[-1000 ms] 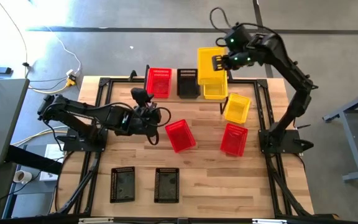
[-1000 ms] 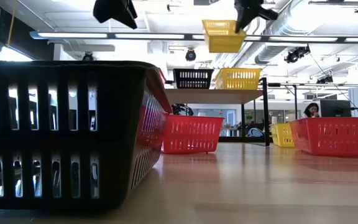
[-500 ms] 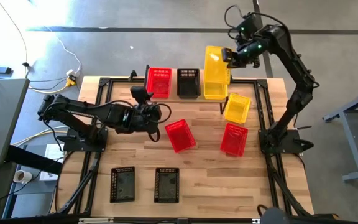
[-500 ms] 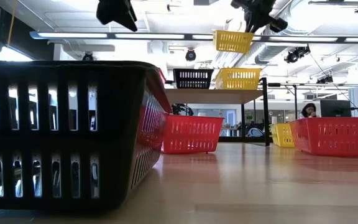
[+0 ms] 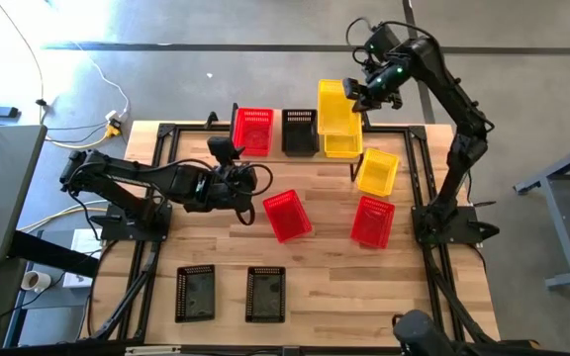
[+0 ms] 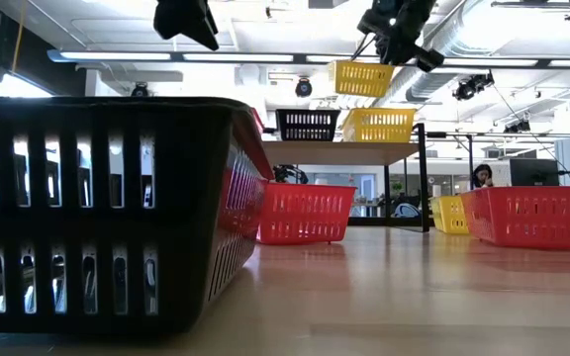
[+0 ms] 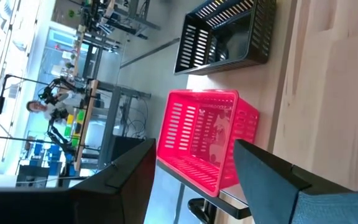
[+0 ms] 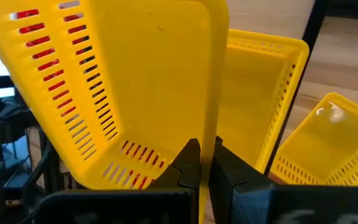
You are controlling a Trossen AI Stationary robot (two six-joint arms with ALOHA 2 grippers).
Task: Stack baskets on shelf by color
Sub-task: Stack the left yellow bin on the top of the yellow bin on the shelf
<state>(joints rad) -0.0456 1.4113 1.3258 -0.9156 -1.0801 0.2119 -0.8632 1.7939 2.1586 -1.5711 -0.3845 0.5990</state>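
- High view: right gripper (image 5: 361,91) raised over shelf (image 5: 305,150), fingers pinching rim of yellow basket (image 5: 333,106), held above second yellow basket (image 5: 343,145).
- Left gripper (image 5: 242,184) over tabletop (image 5: 325,287), fingers spread, empty.

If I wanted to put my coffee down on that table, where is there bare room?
Bare wood lies along the near right, beside the two black baskets and below the red basket. The back is crowded: the shelf holds baskets, and the right gripper carries a yellow basket above it.
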